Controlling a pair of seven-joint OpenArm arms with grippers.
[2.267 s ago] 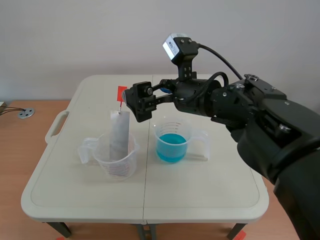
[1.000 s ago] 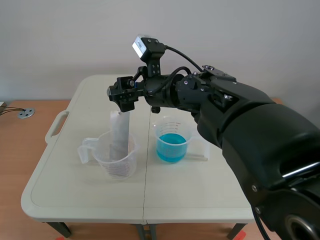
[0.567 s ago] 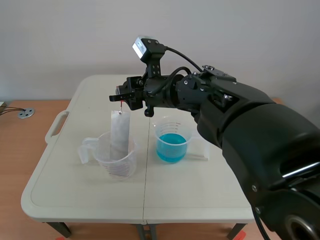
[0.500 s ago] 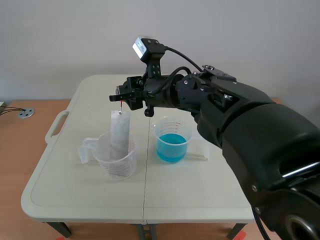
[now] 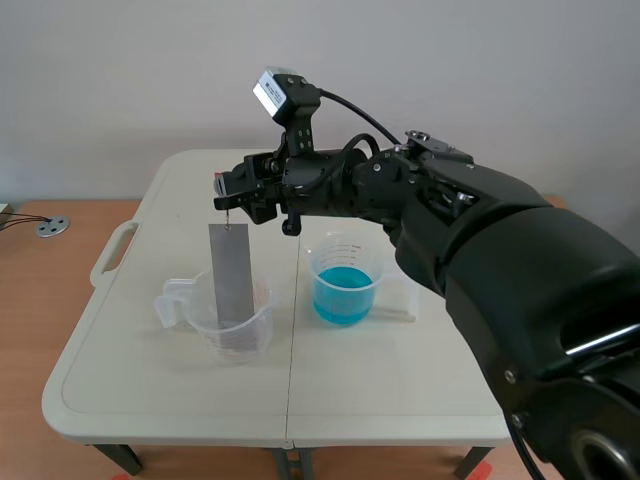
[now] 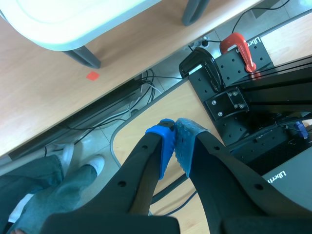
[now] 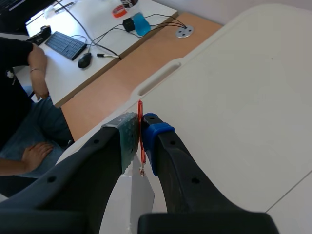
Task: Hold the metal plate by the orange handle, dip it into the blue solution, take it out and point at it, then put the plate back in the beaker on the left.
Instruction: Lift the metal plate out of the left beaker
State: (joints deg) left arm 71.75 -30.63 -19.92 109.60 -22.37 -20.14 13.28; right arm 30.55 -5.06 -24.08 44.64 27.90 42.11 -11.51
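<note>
The right hand point(image 7: 140, 130) pinches the orange handle point(image 7: 140, 109). The metal plate point(image 5: 230, 272) hangs below it, its lower end seemingly inside the beaker point(image 5: 256, 328) on the surface's point(image 5: 400, 390) left half. Lift straight until the plate clears the rim, then cross to the blue solution point(image 5: 343, 296). Half a second ago the plate leaned; now it hangs plumb. The left hand point(image 6: 174, 134) is pressed together, empty.

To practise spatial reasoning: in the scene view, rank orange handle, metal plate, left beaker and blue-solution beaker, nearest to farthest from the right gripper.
1. Orange handle: clamped in the right gripper.
2. Metal plate: hanging just below it.
3. Left beaker, beneath the plate, and blue-solution beaker, off to the side: too close to call.
</note>
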